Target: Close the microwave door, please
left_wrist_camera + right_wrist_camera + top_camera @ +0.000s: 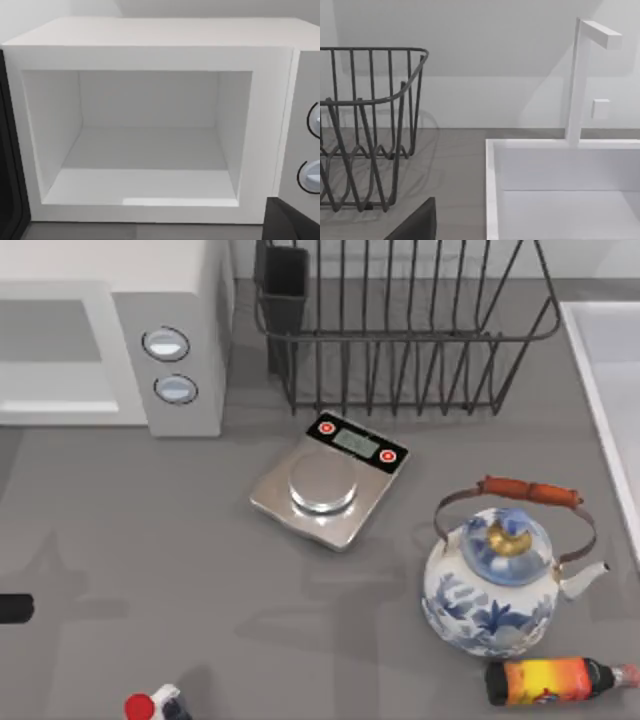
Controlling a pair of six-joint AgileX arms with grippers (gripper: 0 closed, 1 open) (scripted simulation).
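Swing left gripper, finger state impossible to tell, behind the dark-edged microwave door and push toward the microwave cavity.

White microwave sitting at the table's back left, cavity standing open; microwave door showing as a dark edge beside the opening
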